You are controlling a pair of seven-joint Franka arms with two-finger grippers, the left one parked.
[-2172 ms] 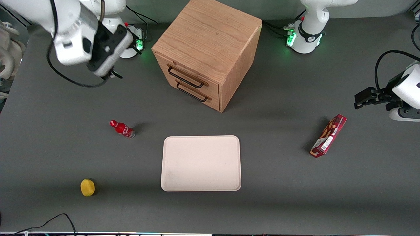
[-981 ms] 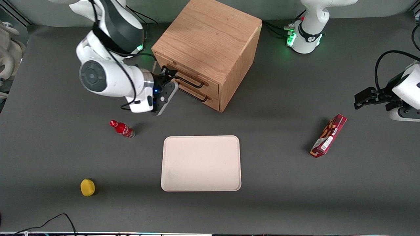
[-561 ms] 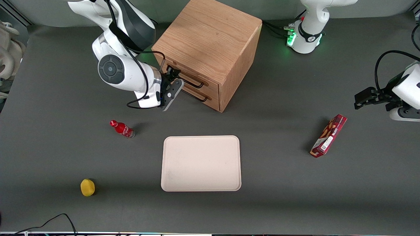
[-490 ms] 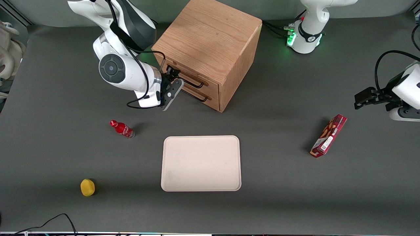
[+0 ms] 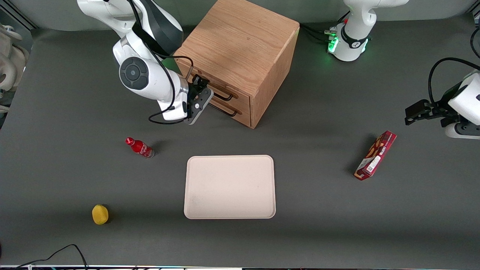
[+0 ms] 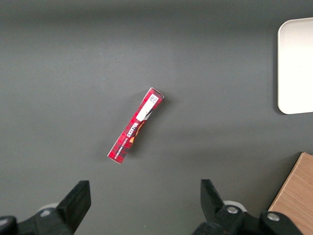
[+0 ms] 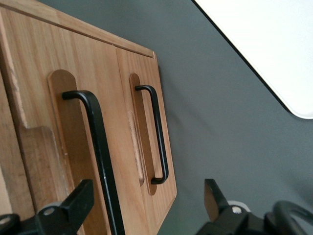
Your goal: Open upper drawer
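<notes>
The wooden cabinet (image 5: 240, 41) stands at the back of the table with both drawers closed. The upper drawer (image 5: 221, 87) carries a long black bar handle (image 5: 224, 97); the lower drawer (image 5: 244, 112) sits just under it. My right gripper (image 5: 202, 87) is open in front of the upper drawer, at the handle's end nearest the working arm. In the right wrist view the upper handle (image 7: 100, 147) runs between my open fingers (image 7: 83, 200), close to one of them, with the gripper (image 7: 146, 193) not touching it. The lower handle (image 7: 159, 137) is beside it.
A beige tray (image 5: 229, 186) lies nearer the front camera than the cabinet. A red bottle (image 5: 139, 147) and a yellow object (image 5: 100, 214) lie toward the working arm's end. A red box (image 5: 375, 155) lies toward the parked arm's end.
The right arm came down from high over its end of the table to the cabinet front. The open gripper crept closer onto the upper handle. The drawers have not moved.
</notes>
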